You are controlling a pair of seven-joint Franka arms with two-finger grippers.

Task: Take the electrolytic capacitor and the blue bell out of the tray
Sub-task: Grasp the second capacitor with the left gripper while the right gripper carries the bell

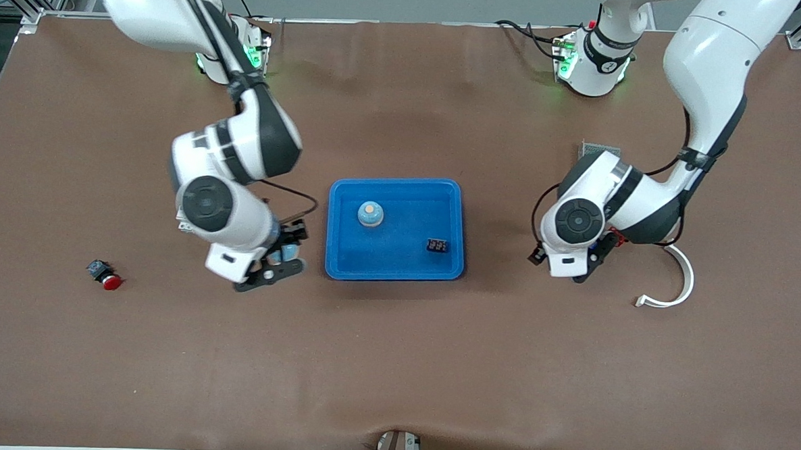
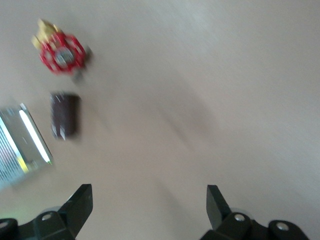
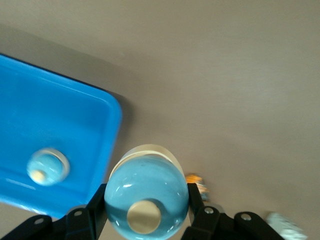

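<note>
My right gripper (image 1: 284, 254) is shut on a light blue bell (image 1: 286, 252) with a cream button, held over the table just beside the blue tray (image 1: 344, 266), at the tray's side toward the right arm's end. In the right wrist view the bell (image 3: 147, 192) fills the space between the fingers (image 3: 100, 202). A second light blue bell (image 1: 370, 214) stands in the tray. My left gripper (image 1: 582, 272) is open and empty over bare table toward the left arm's end. In the left wrist view a dark brown capacitor (image 2: 65, 116) lies on the table ahead of the open gripper (image 2: 149, 200).
A small black component (image 1: 437, 245) lies in the tray. A red round part (image 2: 62, 52) and a striped block (image 2: 20, 145) lie near the capacitor. A white curved strip (image 1: 678, 284) lies beside the left gripper. A red push button (image 1: 104, 275) lies toward the right arm's end.
</note>
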